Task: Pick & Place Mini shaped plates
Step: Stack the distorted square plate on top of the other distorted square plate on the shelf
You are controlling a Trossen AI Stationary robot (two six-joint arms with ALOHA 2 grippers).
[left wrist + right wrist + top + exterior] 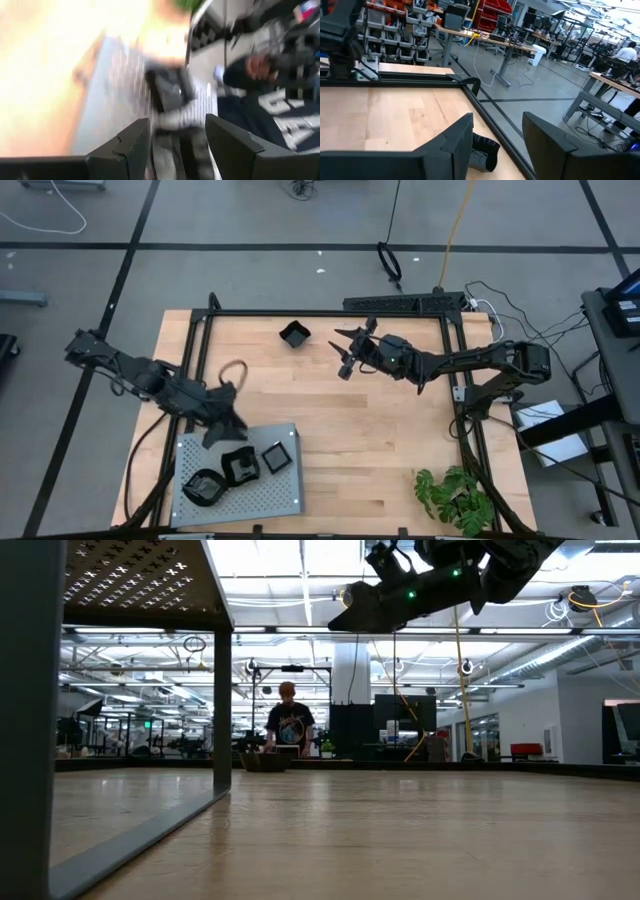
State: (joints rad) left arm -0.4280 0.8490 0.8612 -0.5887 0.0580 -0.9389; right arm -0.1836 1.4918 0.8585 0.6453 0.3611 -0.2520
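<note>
A wooden tabletop (380, 440) with a black frame (330, 313) is standing on a grey floor (250, 220) crossed by dark lines. Cables (40, 220) are lying on that floor, and a green plant (455, 498) is sitting at one tabletop corner. In the low view, ceiling lights (300, 560) are shining over a large workshop, where a person (289, 728) is standing far behind. In the right wrist view, desks (495, 42) and red bins (495, 12) are filling the room.

Grey perforated tray (282, 496), potted plant (455, 498)

four black plates (294, 334), perhaps; one tray (290, 495)
</note>
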